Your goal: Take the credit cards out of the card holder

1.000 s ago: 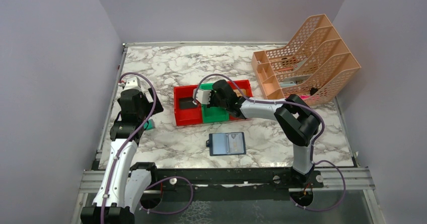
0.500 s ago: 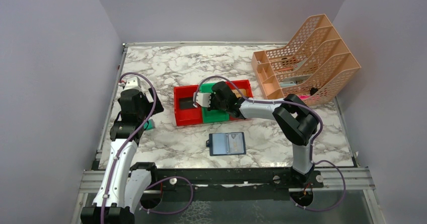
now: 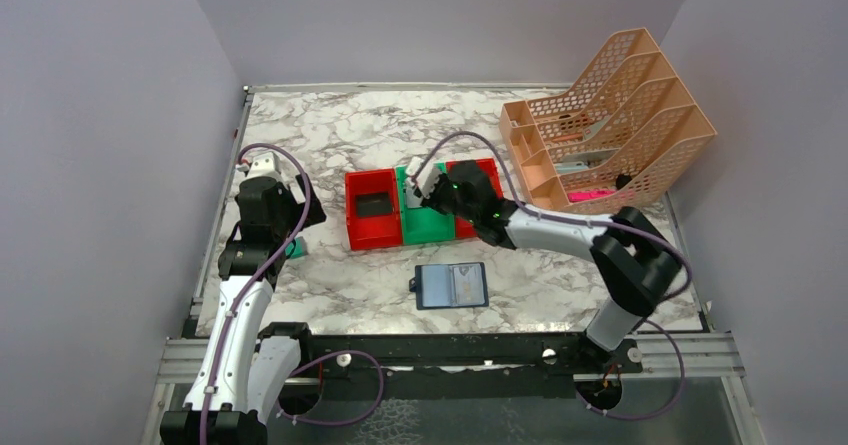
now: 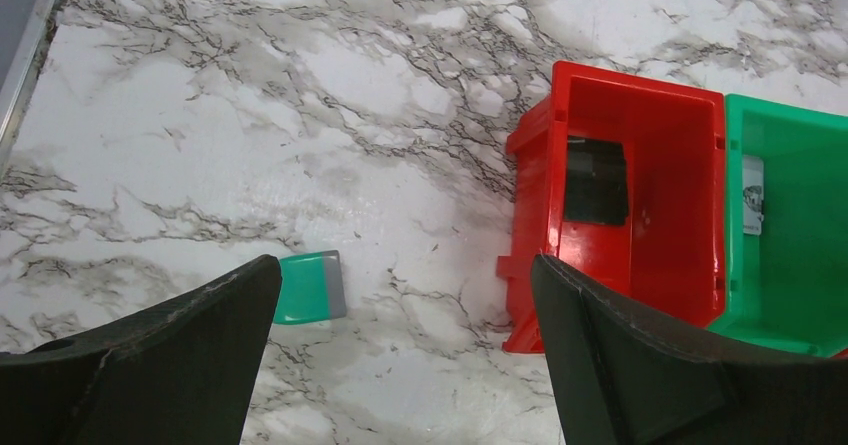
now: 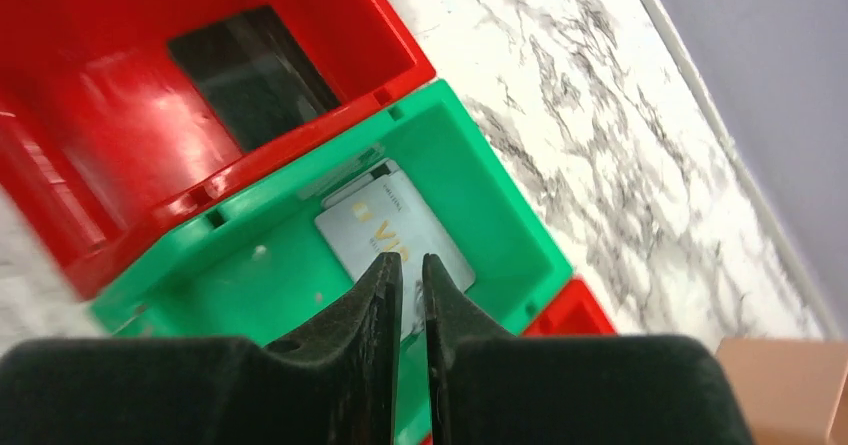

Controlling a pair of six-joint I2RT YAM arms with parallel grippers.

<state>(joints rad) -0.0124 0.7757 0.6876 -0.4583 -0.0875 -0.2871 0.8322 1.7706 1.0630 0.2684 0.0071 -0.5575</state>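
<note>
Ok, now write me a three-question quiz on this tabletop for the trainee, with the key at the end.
1. Which colour of card lies in the green bin?
2. True or false: the black card lies in the green bin too.
3. Where is the card holder? A. inside a red bin. B. lying open on the table, nearer the arms than the bins. C. in the orange rack.
Key: 1. The silver-grey card. 2. False: it lies in the left red bin. 3. B.
</note>
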